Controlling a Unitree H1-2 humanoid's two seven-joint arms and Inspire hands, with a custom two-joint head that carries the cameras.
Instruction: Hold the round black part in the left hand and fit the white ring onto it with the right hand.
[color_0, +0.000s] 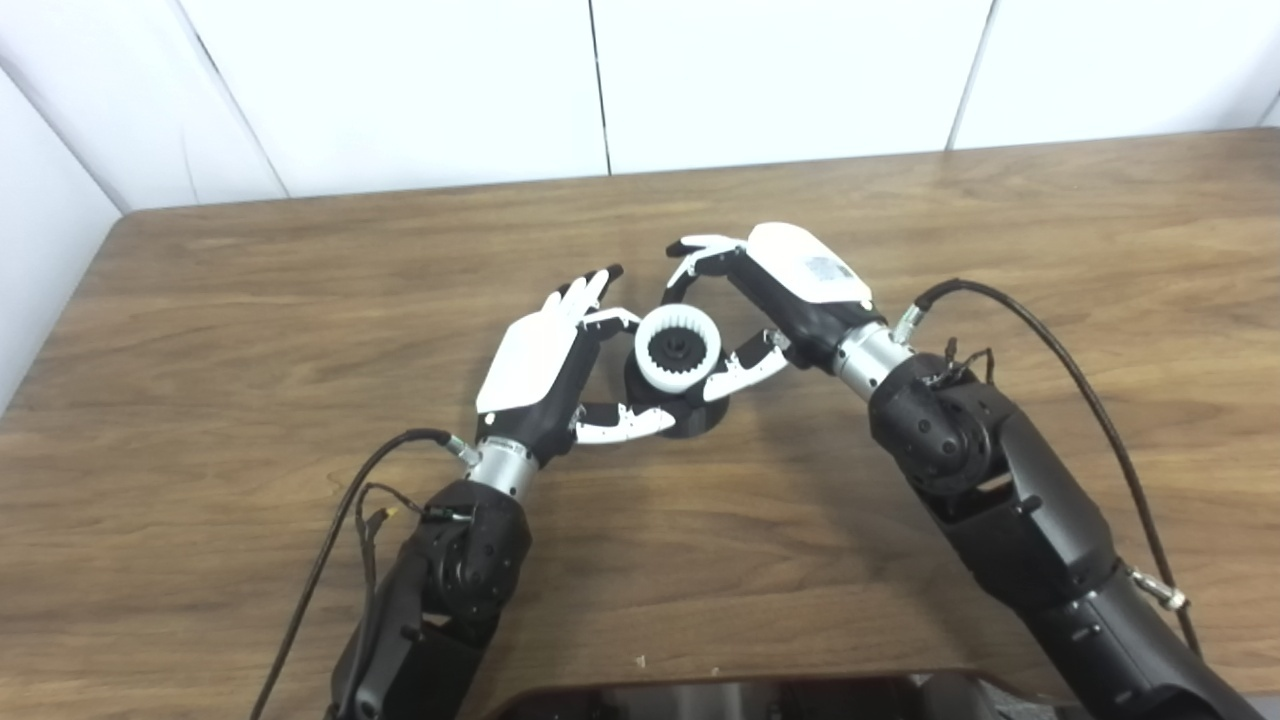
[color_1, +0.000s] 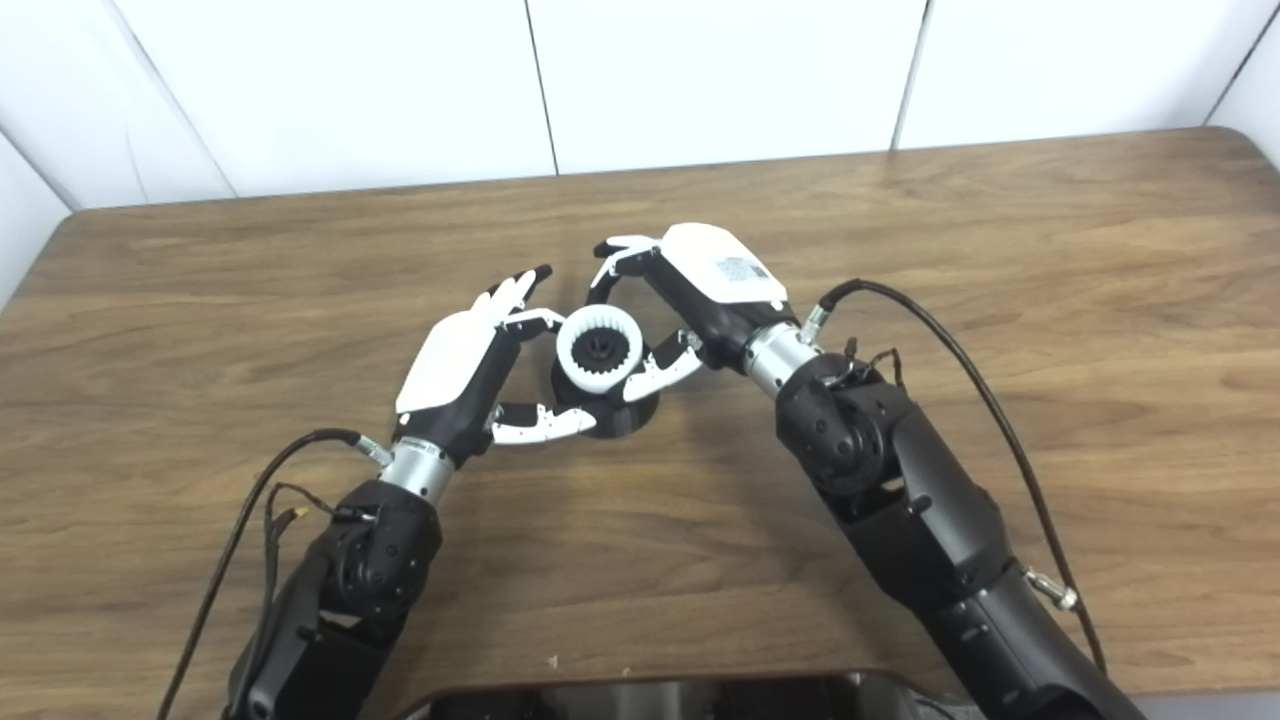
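Note:
The round black part (color_0: 690, 418) stands on the table at the centre. The white toothed ring (color_0: 678, 348) sits on top of it, with the part's black hub showing inside. My left hand (color_0: 545, 365) is at the part's left. Its thumb lies against the base and one bent finger touches the ring's left side, while the other fingers stretch out level toward the back right. My right hand (color_0: 790, 285) is at the right. Its thumb presses the ring's lower right edge and a curved finger comes down at the ring's top. The same scene shows in the right eye view, with the ring (color_1: 598, 347) between both hands.
The brown wooden table (color_0: 300, 300) meets a white wall at its far edge and ends at the left. Black cables (color_0: 1060, 350) trail from both wrists. A dark edge of the robot's body (color_0: 720, 695) lies at the bottom.

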